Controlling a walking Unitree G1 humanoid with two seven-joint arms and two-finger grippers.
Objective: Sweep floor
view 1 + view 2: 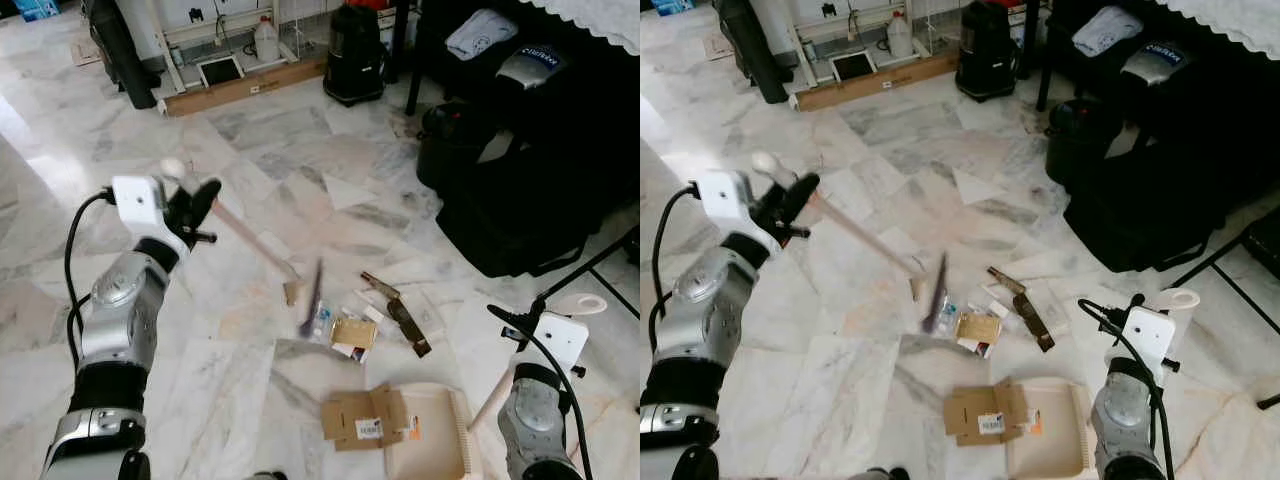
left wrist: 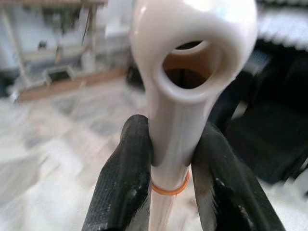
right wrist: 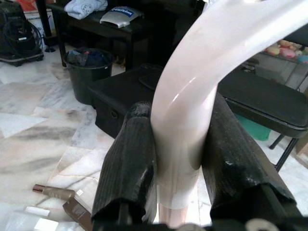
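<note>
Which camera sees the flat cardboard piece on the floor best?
The left eye view: the cardboard piece lies whole, partly on the dustpan, near the picture's bottom. The right eye view shows the same, slightly shifted. The wrist views look along the handles instead.

No text legible anywhere.

Silver case (image 3: 118, 15) at 11 o'clock in the right wrist view: dark blue logo patch with white lettering, too blurred to read. Same case (image 1: 532, 62) at 1 o'clock in the left eye view; lettering unresolved there as well.

Cardboard (image 1: 362, 418) on the floor at 6 o'clock: white sticker with dark print, too small to make out.
</note>
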